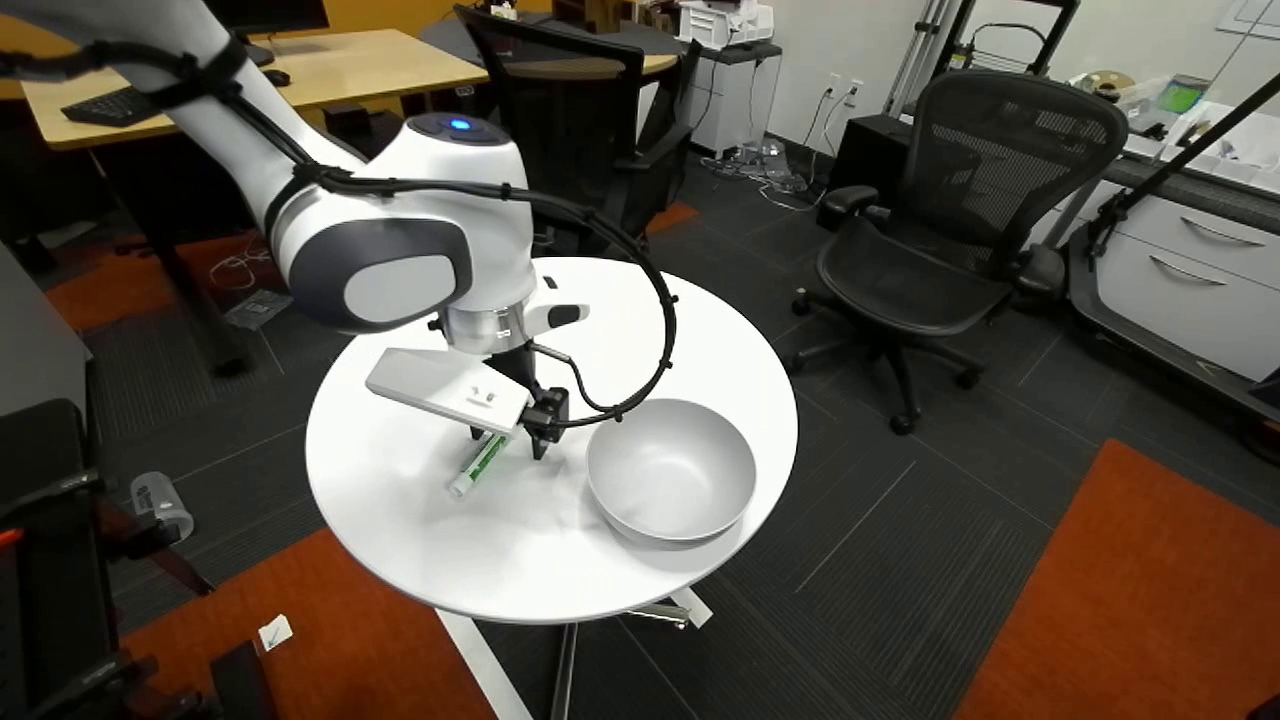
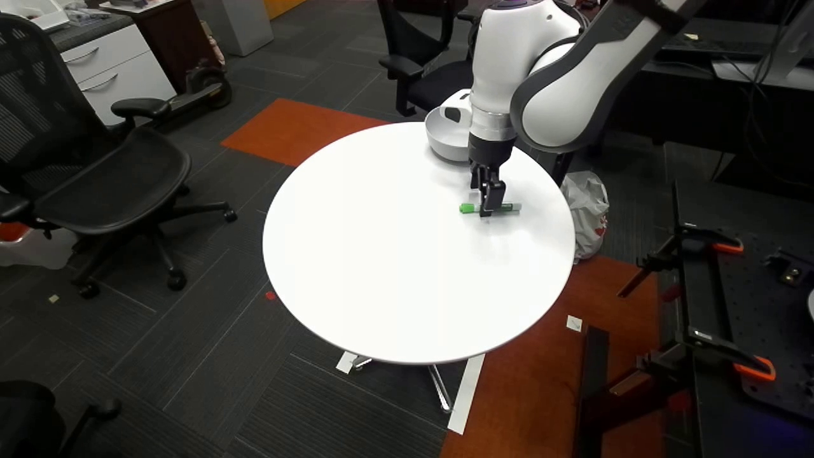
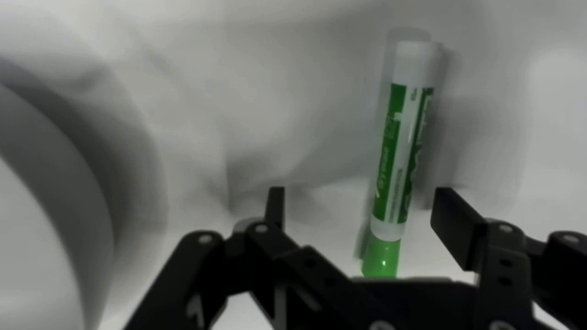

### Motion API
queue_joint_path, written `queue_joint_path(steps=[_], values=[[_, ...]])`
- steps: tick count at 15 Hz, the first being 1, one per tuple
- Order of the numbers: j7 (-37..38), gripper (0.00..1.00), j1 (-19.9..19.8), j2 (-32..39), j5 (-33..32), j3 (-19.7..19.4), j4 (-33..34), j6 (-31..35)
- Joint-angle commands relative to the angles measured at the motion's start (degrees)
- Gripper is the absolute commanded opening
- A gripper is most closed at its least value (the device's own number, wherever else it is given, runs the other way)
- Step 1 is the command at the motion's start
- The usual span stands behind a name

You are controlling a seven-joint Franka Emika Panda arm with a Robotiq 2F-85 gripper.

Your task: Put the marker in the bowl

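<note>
While the arm [image 1: 375,240] points down, we see its empty claw [image 3: 360,201] spread, marker [image 3: 398,158] lengthwise between, pale end pointing away.

Both exterior views slant down at the round tabletop [image 1: 400,545]; the bowl [image 1: 670,475] stands by its near right edge in an exterior view, that bowl [image 2: 446,138] by its far edge in an exterior view. The wrist view looks down close up; all share the dry-erase marker [image 3: 399,156].

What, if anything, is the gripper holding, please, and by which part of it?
Nothing: the gripper is open, and the marker lies between its fingers, clear of both.
</note>
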Motion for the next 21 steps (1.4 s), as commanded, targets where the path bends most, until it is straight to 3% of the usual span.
queue_joint_path(steps=[1, 8, 10, 14, 21], values=[[-0.72, 0.50, -1.48, 1.22, -0.67, 1.27, 1.87, -0.53], [0.29, 0.00, -1.26, 0.54, -0.55, 1.42, 2.04, -0.55], [1.80, 0.05, -0.10, -1.74, -0.79, 1.09, 0.35, -0.40], [6.63, 0.05, 1.93, -9.32, -0.49, 0.54, -2.74, -0.85], [10.85, 0.05, -0.15, -20.05, 5.00, -0.88, -0.05, -4.42]])
